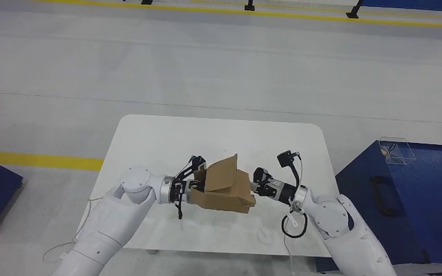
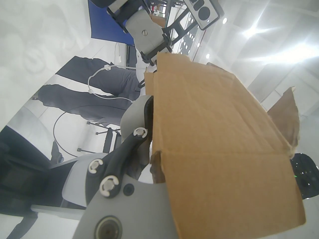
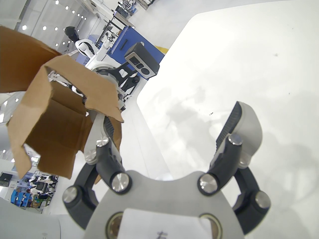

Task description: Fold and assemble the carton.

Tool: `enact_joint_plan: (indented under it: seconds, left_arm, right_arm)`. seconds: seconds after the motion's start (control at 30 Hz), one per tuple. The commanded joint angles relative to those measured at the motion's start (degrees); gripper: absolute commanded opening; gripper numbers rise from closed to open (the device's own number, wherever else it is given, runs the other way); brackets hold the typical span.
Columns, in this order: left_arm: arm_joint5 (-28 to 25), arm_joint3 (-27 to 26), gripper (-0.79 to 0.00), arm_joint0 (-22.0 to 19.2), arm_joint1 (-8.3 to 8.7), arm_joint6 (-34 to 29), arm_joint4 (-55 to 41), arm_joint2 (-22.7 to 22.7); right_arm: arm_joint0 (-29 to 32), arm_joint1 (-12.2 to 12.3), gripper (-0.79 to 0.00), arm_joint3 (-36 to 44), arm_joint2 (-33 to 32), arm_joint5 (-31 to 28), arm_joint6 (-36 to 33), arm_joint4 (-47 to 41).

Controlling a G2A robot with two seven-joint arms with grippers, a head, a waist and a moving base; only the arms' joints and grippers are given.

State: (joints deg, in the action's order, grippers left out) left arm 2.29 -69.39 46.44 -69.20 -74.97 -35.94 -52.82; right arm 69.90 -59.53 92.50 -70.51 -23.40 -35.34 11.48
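Brown corrugated cardboard carton [image 1: 222, 192]: partly erected, end flaps loose, located over the near half of the white round-cornered table [image 1: 207, 138], between the two tools. Raised off the table. Upper flap [image 1: 224, 171] tilted upward.

Right tool [image 3: 169, 115]: spread wide, positioned at the right end of the carton. One finger [image 3: 98, 128] touching a loose end flap [image 3: 104, 95] at the open end; other finger apart from the cardboard, over bare table.

Left tool [image 1: 192, 176]: positioned at the left end of the carton, against the cardboard. Pressed together, gripping a carton panel.
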Motion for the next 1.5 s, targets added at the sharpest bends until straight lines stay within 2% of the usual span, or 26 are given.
enact_joint_plan:
  seconds: [0.0,0.33,0.53,0.77,0.93,1.23,1.47]
  left_arm:
    - [-0.29,-0.18,-0.785,0.11,0.06,-0.18,0.28,-0.14]
    - [-1.78,-0.65,-0.785,0.57,0.34,-1.22,1.79,-0.65]
    - [-2.30,-0.73,-0.785,0.55,0.41,-1.52,2.32,-0.69]
    - [-1.44,-1.82,-0.785,1.86,0.52,1.97,2.39,-1.31]
    - [-1.49,-2.86,-0.785,2.49,0.51,3.78,3.90,-0.97]
    - [2.07,-3.20,-0.785,2.82,0.41,3.56,2.36,-0.67]
    - [2.16,-3.11,-0.785,2.91,0.33,3.40,2.16,-0.49]
  right_arm:
    - [-0.41,-0.12,0.000,-0.23,0.42,0.44,0.46,0.52]
    - [-0.95,-0.33,0.000,-0.63,0.35,0.13,0.19,-1.94]
    - [0.07,0.14,0.000,-0.06,-2.70,-1.02,-2.41,-7.33]
    - [4.00,0.96,0.000,4.69,-7.25,-3.52,-5.50,-13.52]
    - [5.44,1.08,0.000,7.05,-6.64,-2.49,-6.25,-11.04]
    - [2.97,0.18,0.000,4.77,-0.84,-0.21,-2.80,-2.88]
    - [1.77,-0.19,0.000,3.23,0.69,-0.48,-1.96,-2.85]
